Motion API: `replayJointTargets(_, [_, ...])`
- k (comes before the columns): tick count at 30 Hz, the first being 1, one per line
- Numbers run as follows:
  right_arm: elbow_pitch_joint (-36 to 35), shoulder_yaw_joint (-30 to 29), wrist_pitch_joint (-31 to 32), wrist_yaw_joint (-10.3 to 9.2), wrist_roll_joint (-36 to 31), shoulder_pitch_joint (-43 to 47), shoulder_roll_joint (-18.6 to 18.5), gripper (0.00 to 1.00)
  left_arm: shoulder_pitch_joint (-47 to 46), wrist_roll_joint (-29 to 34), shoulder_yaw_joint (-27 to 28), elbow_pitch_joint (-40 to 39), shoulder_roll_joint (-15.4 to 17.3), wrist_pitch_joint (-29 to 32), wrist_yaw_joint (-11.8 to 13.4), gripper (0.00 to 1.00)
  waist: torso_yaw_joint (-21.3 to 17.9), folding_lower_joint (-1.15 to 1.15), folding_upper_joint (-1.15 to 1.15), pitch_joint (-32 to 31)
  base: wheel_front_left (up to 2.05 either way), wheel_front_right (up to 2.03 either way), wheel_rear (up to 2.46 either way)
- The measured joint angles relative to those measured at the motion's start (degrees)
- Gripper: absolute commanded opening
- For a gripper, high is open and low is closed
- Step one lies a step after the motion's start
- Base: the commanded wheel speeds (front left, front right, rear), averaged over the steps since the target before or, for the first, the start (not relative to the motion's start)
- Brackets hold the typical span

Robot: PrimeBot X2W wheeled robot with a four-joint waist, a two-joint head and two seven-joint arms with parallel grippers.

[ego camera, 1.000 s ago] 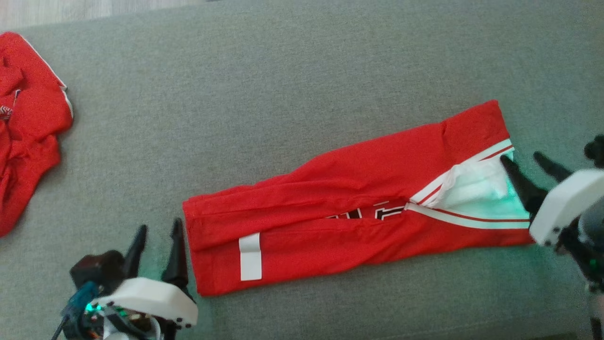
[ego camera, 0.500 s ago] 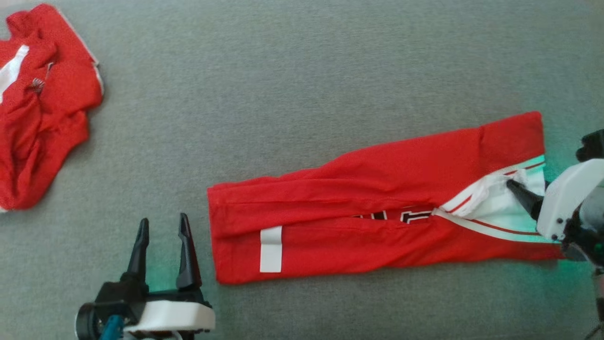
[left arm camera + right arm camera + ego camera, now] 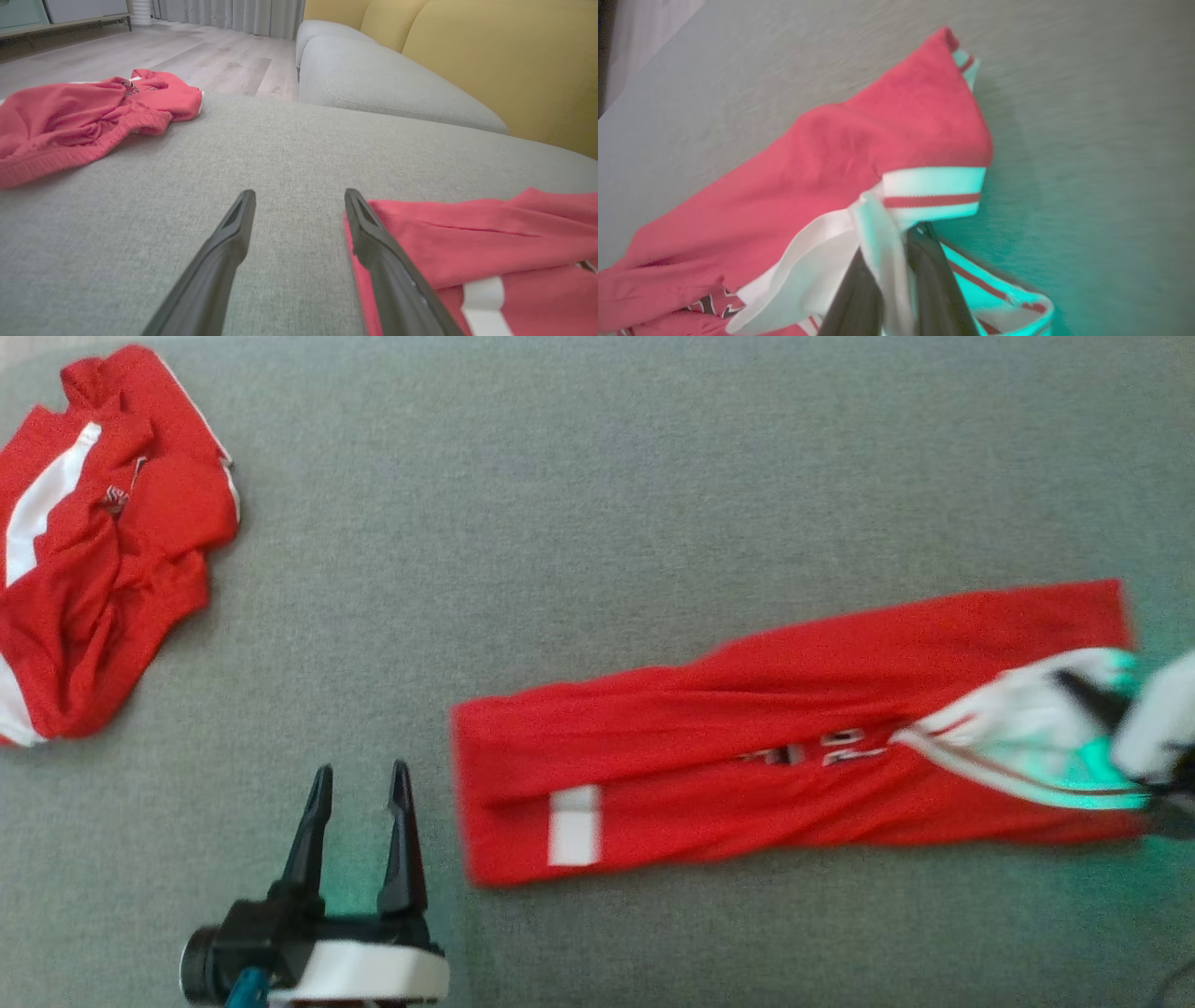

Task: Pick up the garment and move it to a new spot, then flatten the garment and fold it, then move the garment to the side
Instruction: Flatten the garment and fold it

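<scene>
**Right claw pinched on the garment's trim, left claw open beside it**

Your garment [image 3: 747, 756] lies as a long, red, folded strip on the grey sofa cushion [image 3: 597, 476].

Your right claw [image 3: 894, 261] is at the garment's right end. Its two fingers are drawn together with the white, red-striped trim pinched between them. In the head view that end of the garment is blurred and washed in green light.

Your left claw [image 3: 362, 768] sits just off the garment's left end. Its fingers are spread wide, with nothing but bare cushion between them. In the left wrist view one finger overlaps the garment's red edge, and you cannot tell whether it touches the cloth.

A white patch [image 3: 574, 826] shows near the garment's left end, and dark lettering [image 3: 812, 751] shows near its middle.

A second red garment [image 3: 93, 541] lies crumpled, well apart from the garment, beyond its left end and farther back on the cushion.
</scene>
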Motion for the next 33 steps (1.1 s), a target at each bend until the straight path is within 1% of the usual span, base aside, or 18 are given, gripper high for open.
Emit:
replayJointTargets(1, [0.23, -3.36, 0.02, 0.0, -0.81, -0.01, -1.83, 0.0, 1.08, 0.92, 1.3, 0.55, -0.69, 0.0, -1.3, 1.0, -0.32, 0.0, 0.0, -0.67, 0.0, 0.0, 0.0])
replayJointTargets(5, [0.07, -11.02, 0.1, 0.0, -2.92, -0.08, -7.43, 0.0, 2.47, 2.48, 2.81, 1.98, -1.74, 0.0, -3.72, 1.0, -1.05, 0.0, 0.0, -1.86, 0.0, 0.0, 0.0])
replayJointTargets(7, [-0.36, -13.89, 0.11, 0.0, -3.56, -0.48, -9.57, 0.0, 2.47, 3.31, 3.58, 2.57, -2.1, 0.0, -4.74, 1.0, -1.42, 0.0, 0.0, -2.45, 0.0, 0.0, 0.0])
replayJointTargets(9, [-1.97, -14.99, 0.9, 0.0, -3.81, -1.13, -11.03, 0.0, 2.46, 4.12, 4.14, 3.02, -2.54, 0.0, -5.47, 1.0, -1.79, 0.0, 0.0, -3.09, 0.0, 0.0, 0.0])
replayJointTargets(12, [-6.99, -12.46, 3.91, 0.0, -2.22, -2.09, -11.36, 0.0, 2.54, 5.23, 5.11, 3.46, -2.91, 0.0, -6.31, 1.0, -2.52, 0.0, 0.0, -3.95, 0.0, 0.0, 0.0])
replayJointTargets(13, [-8.96, -10.99, 4.78, 0.0, -1.23, -2.22, -10.83, 0.0, 2.57, 5.61, 5.3, 3.65, -3.01, 0.0, -6.62, 1.0, -2.74, 0.0, 0.0, -4.28, 0.0, 0.0, 0.0])
replayJointTargets(15, [-13.16, -7.59, 6.73, 0.0, 0.21, -2.05, -8.24, 0.0, 2.77, 6.31, 5.66, 3.94, -3.27, 0.0, -6.98, 1.0, -3.14, -0.01, 0.0, -5.0, 0.0, 0.0, 0.0])
replayJointTargets(19, [-20.61, -0.05, 9.11, 0.0, 0.44, 1.09, -0.62, 0.0, 3.98, 7.0, 6.8, 4.37, -3.77, 0.0, -7.16, 1.0, -3.69, -0.01, 0.0, -6.63, 0.0, 0.0, 0.0])
replayJointTargets(21, [-22.68, 3.25, 9.11, 0.0, -0.1, 4.12, 3.21, 0.0, 4.5, 7.11, 7.05, 4.79, -3.91, 0.0, -7.59, 1.0, -3.84, -0.01, 0.0, -7.42, 0.0, 0.0, 0.0])
replayJointTargets(24, [-23.09, 6.67, 7.88, -0.01, -1.65, 8.33, 8.66, 0.0, 4.78, 7.56, 7.22, 5.02, -4.12, 0.0, -7.8, 1.0, -3.72, -0.01, 0.0, -8.15, 0.0, 0.0, 0.0])
replayJointTargets(27, [-20.83, 10.06, 3.69, -0.01, -1.9, 10.12, 11.2, 0.0, 4.76, 7.57, 7.3, 5.41, -4.36, 0.0, -8.16, 1.0, -3.31, -0.01, 0.0, -8.51, 0.0, 0.0, 0.0])
replayJointTargets(30, [-17.05, 12.4, -2.35, -0.01, -1.45, 9.82, 11.57, 0.0, 4.77, 7.7, 7.24, 6.05, -4.41, 0.0, -8.17, 1.0, -2.85, -0.01, 0.0, -8.79, 0.0, 0.0, 0.0])
replayJointTargets(31, [-17.05, 12.4, -2.35, -0.01, -1.45, 9.82, 11.57, 0.0, 4.77, 7.7, 7.24, 6.05, -4.41, 0.0, -8.17, 1.0, -2.85, -0.01, 0.0, -8.79, 0.0, 0.0, 0.0])
replayJointTargets(33, [-13.88, 13.88, -6.73, -0.01, 1.15, 9.73, 11.56, 0.0, 4.77, 8.0, 7.04, 6.13, -4.43, 0.0, -8.18, 1.0, -2.47, -0.01, 0.0, -8.86, 0.0, 0.0, 0.0])
